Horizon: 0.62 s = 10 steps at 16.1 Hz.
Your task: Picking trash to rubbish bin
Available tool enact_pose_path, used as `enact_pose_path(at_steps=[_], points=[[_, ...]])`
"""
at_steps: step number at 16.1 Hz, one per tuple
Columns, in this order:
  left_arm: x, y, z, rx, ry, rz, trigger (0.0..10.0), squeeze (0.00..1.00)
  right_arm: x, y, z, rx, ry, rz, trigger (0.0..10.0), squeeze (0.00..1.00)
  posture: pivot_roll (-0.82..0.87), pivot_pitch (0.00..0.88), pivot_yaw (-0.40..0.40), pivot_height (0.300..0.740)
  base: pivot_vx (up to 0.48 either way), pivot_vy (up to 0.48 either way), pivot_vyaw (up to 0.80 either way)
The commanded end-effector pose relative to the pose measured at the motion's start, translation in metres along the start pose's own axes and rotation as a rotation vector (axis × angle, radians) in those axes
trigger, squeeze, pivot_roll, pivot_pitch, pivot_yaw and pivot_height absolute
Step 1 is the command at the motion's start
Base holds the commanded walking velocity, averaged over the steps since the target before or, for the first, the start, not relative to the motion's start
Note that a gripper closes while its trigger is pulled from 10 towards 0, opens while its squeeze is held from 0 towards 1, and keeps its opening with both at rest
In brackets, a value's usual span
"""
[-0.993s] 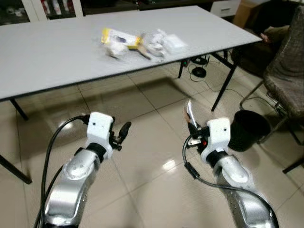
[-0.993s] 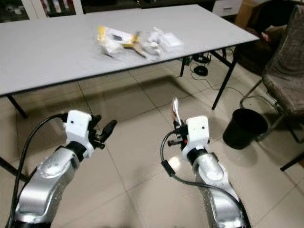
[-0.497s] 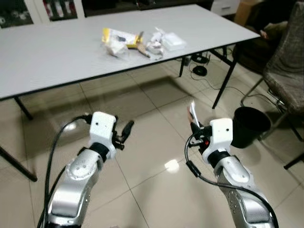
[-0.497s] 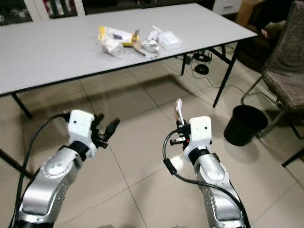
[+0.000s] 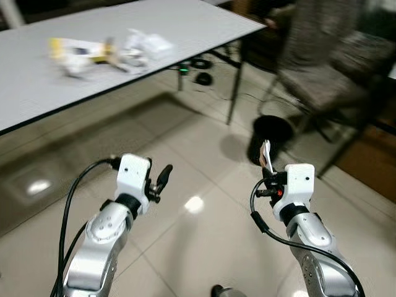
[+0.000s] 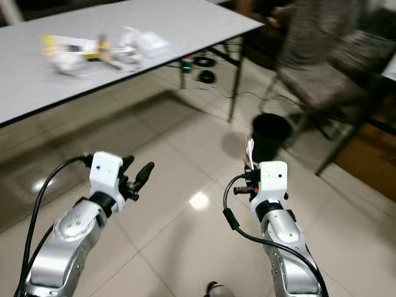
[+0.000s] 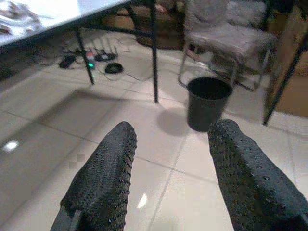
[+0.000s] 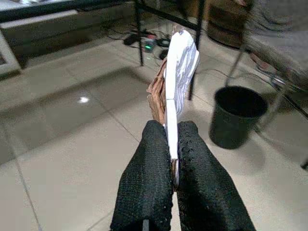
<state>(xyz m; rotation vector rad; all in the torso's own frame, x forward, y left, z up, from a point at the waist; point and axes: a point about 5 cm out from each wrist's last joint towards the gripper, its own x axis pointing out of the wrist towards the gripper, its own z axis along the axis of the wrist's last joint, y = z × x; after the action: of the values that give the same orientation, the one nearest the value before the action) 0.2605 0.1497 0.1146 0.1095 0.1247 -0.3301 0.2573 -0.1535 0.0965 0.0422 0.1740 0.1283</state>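
Observation:
My right gripper (image 8: 169, 159) is shut on a flat white and brown piece of trash (image 8: 175, 77), held upright over the tiled floor; the trash (image 5: 266, 156) sticks up from the gripper (image 5: 267, 175). A black rubbish bin (image 5: 270, 138) stands on the floor beyond it, beside the table leg; the bin (image 8: 237, 116) also lies ahead in the right wrist view. My left gripper (image 5: 162, 178) hangs open with nothing between its fingers (image 7: 108, 173). More trash (image 5: 102, 52), white and yellow wrappers, lies on the grey table (image 5: 185, 25).
A fabric chair (image 5: 322, 74) stands right of the bin, with its metal legs close to it. Cables and a power strip (image 5: 195, 65) lie under the table. A black table leg (image 5: 234, 93) comes down just left of the bin. Open tiled floor lies between me and the bin.
The whole view has swung to the right: the table and its trash slid left, while the bin and chair came toward the centre. Both grippers keep their pose, the right still holding the trash.

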Motion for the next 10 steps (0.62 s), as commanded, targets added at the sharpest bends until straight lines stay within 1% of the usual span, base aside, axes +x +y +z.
enact_pose_path(at_steps=[1, 2, 4, 5, 7, 10], points=[[-0.0016, 0.0004, -0.0043, 0.011, 0.015, 0.002, 10.0, 0.0, -0.0011, -0.0005, -0.0034, -0.011, 0.004, -0.007, 10.0, 0.0, -0.05, 0.068, -0.021, 0.74, 0.0, 0.0, -0.76], [-0.0023, 0.0002, -0.0057, -0.005, 0.015, 0.006, 10.0, 0.0, -0.0014, -0.0003, -0.0046, -0.01, 0.007, -0.007, 10.0, 0.0, -0.05, 0.071, -0.022, 0.74, 0.0, 0.0, -0.76], [-0.0024, 0.0009, -0.0068, -0.006, 0.014, 0.005, 10.0, 0.0, -0.0017, 0.0002, -0.0053, -0.007, 0.007, -0.008, 10.0, 0.0, -0.06, 0.073, -0.019, 0.74, 0.0, 0.0, -0.76], [-0.0024, -0.0008, -0.0062, 0.008, 0.009, -0.021, 10.0, 0.0, -0.0021, 0.0008, -0.0064, -0.004, 0.008, -0.008, 10.0, 0.0, -0.06, 0.073, -0.014, 0.74, 0.0, 0.0, -0.76], [-0.0017, -0.0015, -0.0048, 0.022, 0.008, -0.036, 10.0, 0.0, -0.0019, 0.0013, -0.0062, -0.006, 0.004, -0.008, 10.0, 0.0, -0.06, 0.07, -0.008, 0.74, 0.0, 0.0, -0.77], [0.0014, -0.0017, -0.0001, 0.035, -0.004, -0.051, 10.0, 0.0, 0.0003, 0.0019, -0.0046, -0.004, -0.005, -0.011, 10.0, 0.0, -0.06, 0.067, -0.004, 0.74, 0.295, 0.0, -0.76]])
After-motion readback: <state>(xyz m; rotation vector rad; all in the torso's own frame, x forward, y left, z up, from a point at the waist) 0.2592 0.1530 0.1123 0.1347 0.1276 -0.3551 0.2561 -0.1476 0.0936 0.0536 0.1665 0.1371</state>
